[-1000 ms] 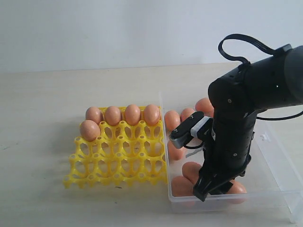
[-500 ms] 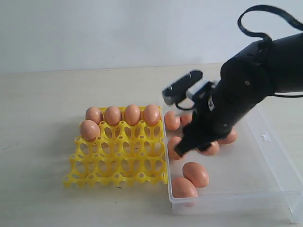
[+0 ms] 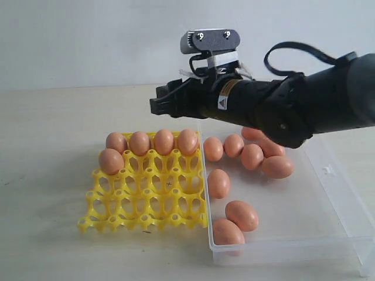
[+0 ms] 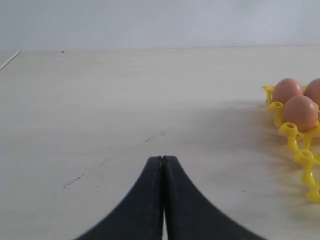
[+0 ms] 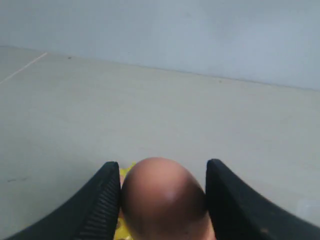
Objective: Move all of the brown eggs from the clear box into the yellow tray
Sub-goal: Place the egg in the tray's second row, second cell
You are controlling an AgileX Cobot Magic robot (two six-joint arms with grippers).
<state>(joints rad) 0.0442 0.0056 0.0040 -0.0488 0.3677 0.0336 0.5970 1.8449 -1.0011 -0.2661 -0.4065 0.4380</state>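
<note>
Beige desk point(image 3: 47, 117) is laid out so that source and goal are set side by side: the clear box point(image 3: 328, 202) is placed on the right with its near wall just beside the yellow tray point(image 3: 146, 199), which keeps each carry short. The black right arm point(image 3: 293, 108) is stretched level above the box's far corner and aimed toward the tray, well clear of the low walls, presumably so that nothing is knocked on the way across. Four cups of the tray's far row and one cup at the left end of the next row are filled with brown eggs point(image 3: 152, 142), which suggests the tray is being filled row by row from the back; the other cups are seen empty. A cluster of eggs is left loose at the far end of the box and three more toward the near wall. The right fingers point(image 3: 161, 105) are closed on one brown egg point(image 5: 162, 195), gripped across its sides so the rounded end is kept free for lowering into a cup. The left fingers point(image 4: 159, 170) are pressed together with nothing between them, parked low over bare desk beside the tray.
</note>
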